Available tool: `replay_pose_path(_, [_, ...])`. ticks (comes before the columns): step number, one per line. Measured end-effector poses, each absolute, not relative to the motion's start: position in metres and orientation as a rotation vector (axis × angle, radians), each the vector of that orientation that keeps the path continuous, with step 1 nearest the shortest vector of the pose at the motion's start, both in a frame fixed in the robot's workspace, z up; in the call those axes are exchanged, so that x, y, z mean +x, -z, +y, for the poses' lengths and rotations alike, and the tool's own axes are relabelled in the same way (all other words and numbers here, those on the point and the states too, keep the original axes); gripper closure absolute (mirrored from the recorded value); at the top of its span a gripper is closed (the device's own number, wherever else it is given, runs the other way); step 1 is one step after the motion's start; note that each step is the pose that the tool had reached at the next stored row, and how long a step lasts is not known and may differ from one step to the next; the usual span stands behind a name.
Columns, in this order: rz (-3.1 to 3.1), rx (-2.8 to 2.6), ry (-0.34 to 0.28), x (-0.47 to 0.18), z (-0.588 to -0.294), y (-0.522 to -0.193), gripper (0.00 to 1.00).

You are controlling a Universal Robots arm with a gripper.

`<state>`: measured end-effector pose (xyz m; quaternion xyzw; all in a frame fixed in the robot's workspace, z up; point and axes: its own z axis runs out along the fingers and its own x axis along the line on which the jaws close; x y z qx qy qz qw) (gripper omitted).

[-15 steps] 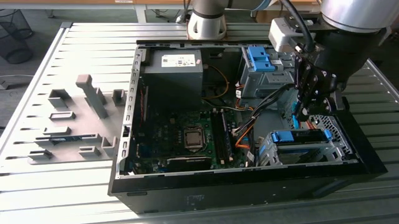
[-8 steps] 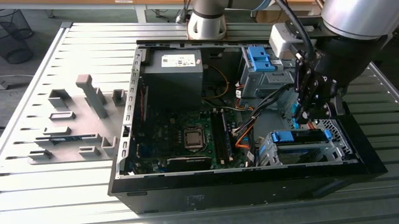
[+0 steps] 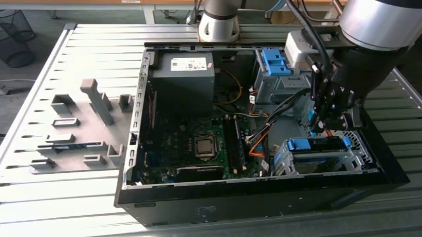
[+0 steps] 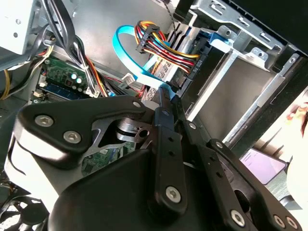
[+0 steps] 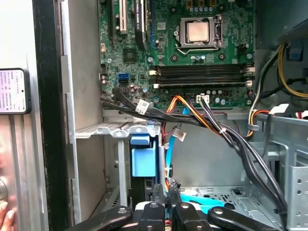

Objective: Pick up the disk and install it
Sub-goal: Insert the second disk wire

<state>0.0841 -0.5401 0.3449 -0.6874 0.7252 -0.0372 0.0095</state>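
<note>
One gripper [image 3: 333, 123] is hanging inside the open computer case [image 3: 132, 148] in the exterior view, just above the disk [image 3: 316, 144] sitting in its metal cage. Both wrist views are showing its fingers [image 4: 163, 125] pressed together, apparently holding a blue cable.

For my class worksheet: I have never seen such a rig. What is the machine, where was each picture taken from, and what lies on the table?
The machine is a robot arm with a claw. The exterior view comes from a camera off the arm, looking down on a metal table. On it lies an open computer case, its green circuit board showing; grey blocks stand on the exterior view's left. Both wrist views come from cameras riding on the arm, looking into the case past the claw. The claw hangs just above a metal cage where the disk, silver with a blue frame, appears to sit. It appears to hold a blue cable.
</note>
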Motion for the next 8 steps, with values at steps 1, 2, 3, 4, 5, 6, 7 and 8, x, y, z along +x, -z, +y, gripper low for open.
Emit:
replay_pose_path(1, [2.264,-2.146,0.115,0.0841,-0.5411,-0.3441,0.84])
replay_pose_path(2, [2.263,-2.145,0.113,0.0841,-0.5424,-0.3436,0.84])
replay_pose_path(3, [2.262,-2.144,0.110,0.0841,-0.5433,-0.3431,0.84])
replay_pose_path(4, [2.262,-2.143,0.108,0.0841,-0.5440,-0.3428,0.84])
replay_pose_path(5, [2.261,-2.143,0.107,0.0841,-0.5443,-0.3426,0.84])
replay_pose_path(6, [2.261,-2.143,0.107,0.0841,-0.5442,-0.3425,0.84])
replay_pose_path(7, [2.261,-2.143,0.107,0.0841,-0.5442,-0.3425,0.84])
replay_pose_path(8, [2.261,-2.143,0.107,0.0841,-0.5442,-0.3426,0.84])
